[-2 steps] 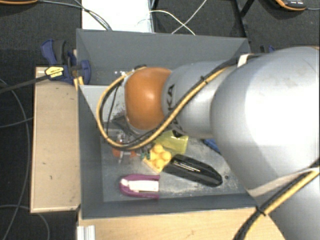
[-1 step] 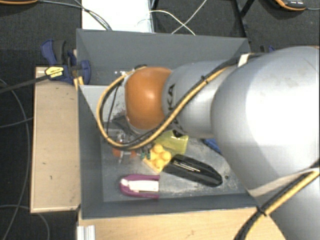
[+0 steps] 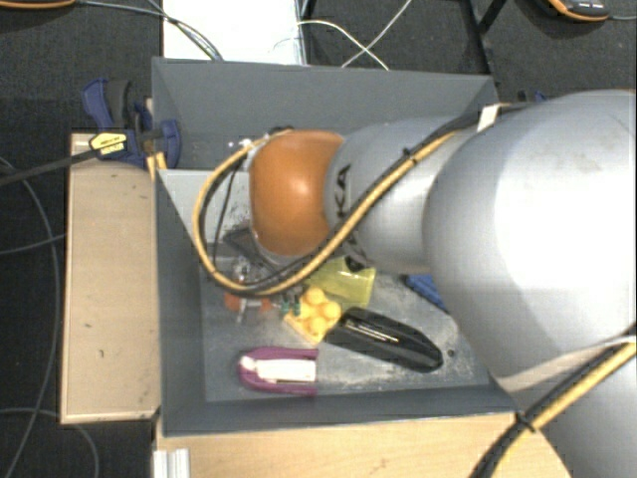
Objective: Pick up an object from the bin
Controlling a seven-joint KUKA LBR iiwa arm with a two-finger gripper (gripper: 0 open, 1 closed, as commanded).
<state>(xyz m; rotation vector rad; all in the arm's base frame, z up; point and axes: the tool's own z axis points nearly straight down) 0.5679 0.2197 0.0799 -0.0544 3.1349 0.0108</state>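
1. Reaching in from the right of the camera view, the silver-grey robot arm (image 3: 518,227) is stretched across the grey metal bin (image 3: 184,297), and much of the bin's floor is covered by it.
2. The arm's wrist is capped by a rounded orange cover (image 3: 289,192), and a yellow-and-black cable (image 3: 202,219) is looped round the cover's left side and under it.
3. Beneath the orange cover, a dark wrist mechanism (image 3: 244,252) is lowered toward the left middle of the bin floor. The jaws are hidden there, so it cannot be told whether they are open or closed.
4. Nearest to that mechanism, a few small orange pieces (image 3: 236,305) are scattered on the floor just below it; their kind cannot be made out.
5. Just to the right of them lies a yellow knobbly plastic piece (image 3: 317,314). It is set close against a translucent yellow-green block (image 3: 350,283), which is partly overlapped by the arm.
6. A long black object with a thin metal strip along it (image 3: 386,340) is laid on its side to the right of the yellow piece, slanting down toward the right.
7. A purple-and-white oblong object (image 3: 279,369) is laid flat near the front wall, left of the black object and apart from it.
8. A small blue piece (image 3: 426,290) is seen at the arm's edge on the right, mostly hidden.
9. The thing being picked cannot be singled out. The orange pieces and the yellow knobbly piece are the ones closest to the lowered wrist.
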